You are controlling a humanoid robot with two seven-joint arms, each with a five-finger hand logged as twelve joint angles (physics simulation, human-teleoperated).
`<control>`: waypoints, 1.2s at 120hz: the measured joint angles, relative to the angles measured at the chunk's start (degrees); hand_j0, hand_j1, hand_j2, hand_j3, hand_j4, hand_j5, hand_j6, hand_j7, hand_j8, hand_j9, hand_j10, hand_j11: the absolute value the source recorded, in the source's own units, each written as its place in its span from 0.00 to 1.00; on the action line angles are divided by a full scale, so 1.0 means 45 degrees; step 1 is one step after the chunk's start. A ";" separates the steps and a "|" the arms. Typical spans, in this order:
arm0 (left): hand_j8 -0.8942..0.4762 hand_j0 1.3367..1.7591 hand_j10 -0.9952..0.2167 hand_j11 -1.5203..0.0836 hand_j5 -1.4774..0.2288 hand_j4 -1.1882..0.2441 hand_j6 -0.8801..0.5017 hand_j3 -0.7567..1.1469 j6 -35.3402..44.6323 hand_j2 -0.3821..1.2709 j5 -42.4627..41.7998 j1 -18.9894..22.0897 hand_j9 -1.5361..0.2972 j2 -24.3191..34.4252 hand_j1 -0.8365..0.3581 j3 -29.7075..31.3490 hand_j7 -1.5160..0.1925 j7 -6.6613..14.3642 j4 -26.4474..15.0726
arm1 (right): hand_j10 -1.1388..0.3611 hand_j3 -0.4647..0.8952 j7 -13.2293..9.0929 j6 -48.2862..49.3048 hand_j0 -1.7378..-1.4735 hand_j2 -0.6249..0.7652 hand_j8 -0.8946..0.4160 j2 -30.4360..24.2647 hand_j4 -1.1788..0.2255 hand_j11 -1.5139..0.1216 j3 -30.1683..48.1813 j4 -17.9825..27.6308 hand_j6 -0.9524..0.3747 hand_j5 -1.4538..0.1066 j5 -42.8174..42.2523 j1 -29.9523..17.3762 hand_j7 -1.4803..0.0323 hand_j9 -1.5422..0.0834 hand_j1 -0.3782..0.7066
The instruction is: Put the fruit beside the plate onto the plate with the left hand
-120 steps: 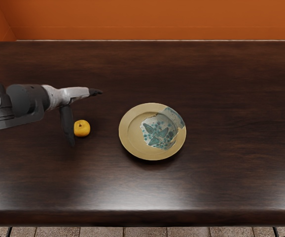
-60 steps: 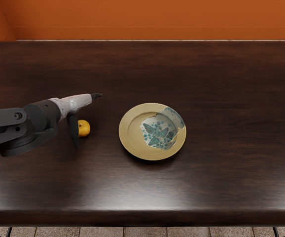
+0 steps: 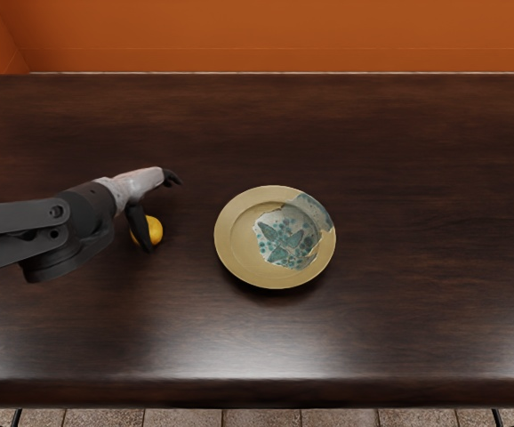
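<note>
Orange fruit on the dark wooden table, toward the left edge, near the plate but clear of it; not yet lifted. Grey left hand, entering from the left edge, now lower and closer to the fruit than a second earlier. Forearm swung forward, dark thumb drawn across the fruit's left side and hiding part of it. Fingers bent slightly downward over the fruit's far side, no longer stretched straight out. Hand half-open, cupped loosely about the fruit and holding nothing as yet; contact between thumb and fruit not resolvable. Fruit unmoved over the same interval. Suggests approach complete and grasp only beginning, with closing, lifting and carrying toward the table's middle all still to come. Yellow plate near the table's centre, showing a jagged-edged white-and-teal patterned piece reaching its upper-right rim; no fruit in it. No right hand in view.
</note>
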 joint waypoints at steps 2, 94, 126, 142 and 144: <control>0.50 0.76 0.65 0.78 0.71 0.68 0.48 0.40 0.0050 0.26 0.0004 0.0007 0.69 -0.0001 0.78 0.0029 0.73 0.0000 0.0041 | 0.74 0.34 0.0000 0.0000 0.30 0.44 0.66 0.0000 0.82 0.90 0.0000 0.0000 0.69 0.90 0.0000 0.0000 0.95 0.92 0.06; 0.39 0.76 0.52 0.66 0.59 0.58 0.37 0.40 0.0302 0.28 -0.0013 0.0128 0.58 -0.0139 0.63 0.0267 0.61 0.0000 -0.0048 | 0.74 0.34 0.0000 0.0000 0.30 0.44 0.66 0.0000 0.82 0.90 0.0000 -0.0001 0.69 0.90 0.0003 0.0020 0.95 0.92 0.06; 0.35 0.76 0.48 0.62 0.56 0.54 0.34 0.40 0.0319 0.28 -0.0016 0.0128 0.55 0.0234 0.59 0.0258 0.58 0.0000 -0.0412 | 0.74 0.34 0.0000 0.0000 0.30 0.44 0.66 0.0000 0.82 0.90 -0.0002 -0.0001 0.69 0.90 0.0002 0.0020 0.95 0.92 0.06; 0.34 0.76 0.47 0.60 0.54 0.53 0.33 0.40 0.0330 0.28 -0.0014 0.0176 0.54 0.0364 0.57 0.0267 0.56 0.0000 -0.0548 | 0.74 0.34 0.0000 0.0000 0.30 0.44 0.66 0.0000 0.82 0.90 -0.0005 -0.0001 0.69 0.90 0.0002 0.0020 0.95 0.92 0.06; 0.34 0.76 0.47 0.60 0.54 0.53 0.33 0.40 0.0331 0.28 -0.0011 0.0214 0.54 0.0367 0.57 0.0268 0.56 0.0000 -0.0555 | 0.74 0.34 0.0000 0.0000 0.30 0.44 0.66 0.0000 0.82 0.90 -0.0006 -0.0001 0.69 0.90 0.0001 0.0020 0.95 0.92 0.06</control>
